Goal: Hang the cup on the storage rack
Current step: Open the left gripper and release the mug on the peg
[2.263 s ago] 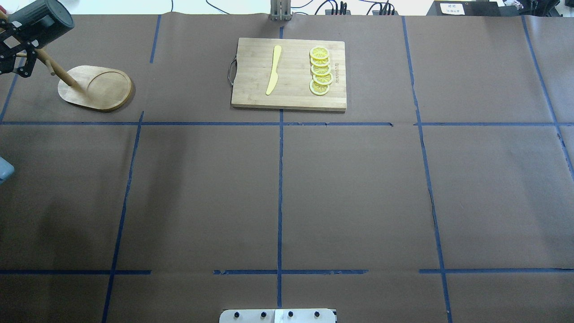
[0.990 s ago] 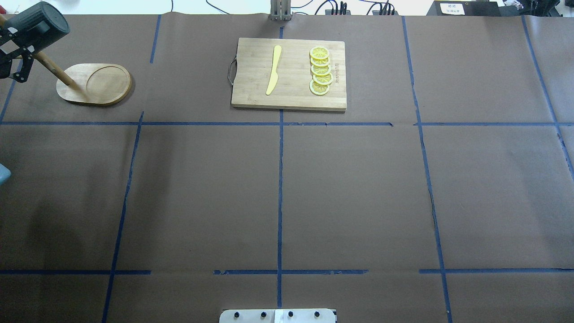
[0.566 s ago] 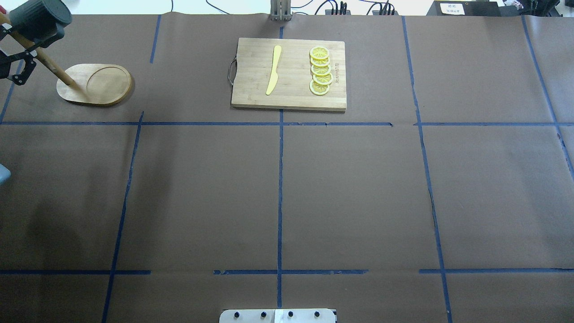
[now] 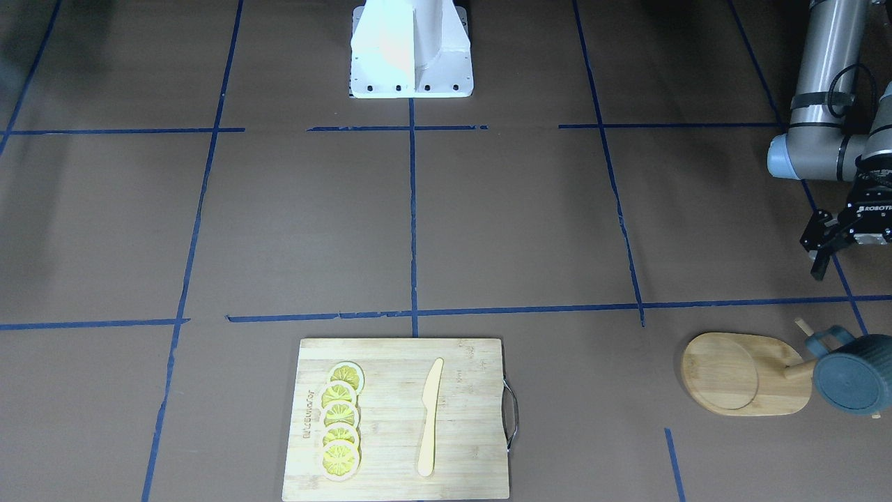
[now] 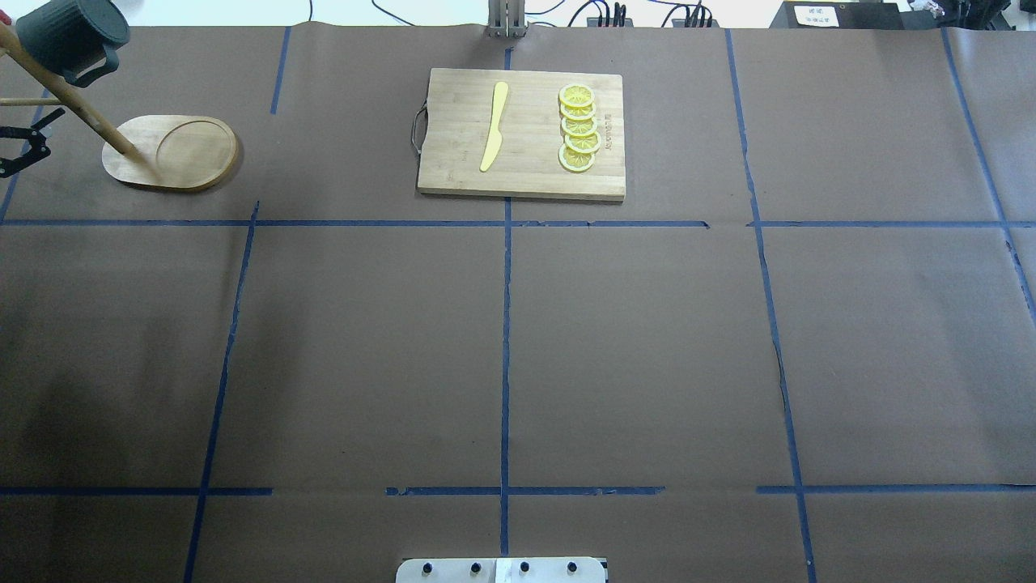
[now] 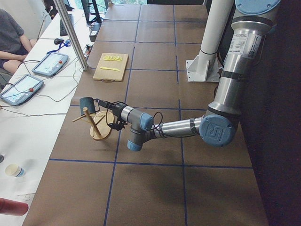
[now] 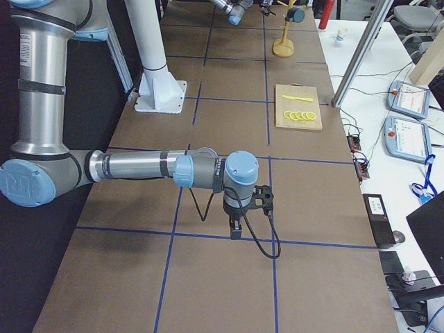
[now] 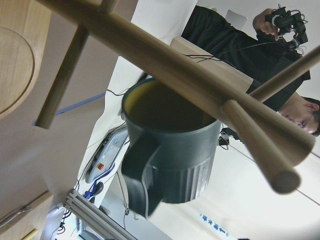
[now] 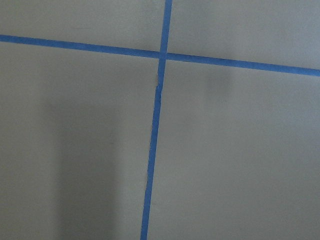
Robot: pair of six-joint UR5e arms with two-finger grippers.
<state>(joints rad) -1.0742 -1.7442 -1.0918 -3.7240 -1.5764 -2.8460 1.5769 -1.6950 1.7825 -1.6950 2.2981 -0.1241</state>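
The dark blue-grey cup (image 5: 71, 36) hangs with its mouth over a peg of the light wooden storage rack (image 5: 174, 152) at the far left of the table. It hangs bottom-out over the rack's post in the front-facing view (image 4: 851, 380). The left wrist view looks up at the cup (image 8: 170, 150), yellow inside, with the pegs (image 8: 165, 65) crossing in front. My left gripper (image 4: 821, 252) is open and empty, apart from the cup on the robot's side; it shows at the overhead view's left edge (image 5: 20, 150). My right gripper (image 7: 236, 223) hovers over bare table, open.
A bamboo cutting board (image 5: 453, 138) with a yellow knife (image 5: 494, 125) and lemon slices (image 5: 578, 128) lies at the far middle. The robot base (image 4: 411, 49) stands at the near middle. Operators and tablets are beyond the far edge (image 6: 47, 63).
My left gripper has let go of the cup and drawn back toward the robot's side. The cup stays hanging on the peg. The rack's base has shifted slightly and settled.
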